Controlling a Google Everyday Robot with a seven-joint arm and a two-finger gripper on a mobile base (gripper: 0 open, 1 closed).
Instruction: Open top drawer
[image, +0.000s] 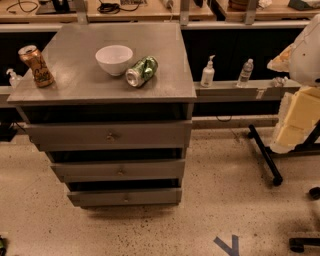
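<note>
The top drawer (107, 135) is the uppermost and widest of three grey drawers in a grey metal cabinet. It has a long flat front with a small round knob (111, 135) at its centre. A dark gap shows above it, and its front sits about in line with the cabinet. My gripper (298, 117) is a pale cream and white shape at the right edge of the view. It is well to the right of the cabinet, touches nothing and is far from the knob.
On the cabinet top (75, 80) are a white bowl (114, 59), a green can lying on its side (142, 71) and an upright orange can (36, 66). Two lower drawers (120, 171) sit below the top drawer. Bottles (208, 72) stand on a ledge to the right. Black stand legs (263, 156) cross the floor.
</note>
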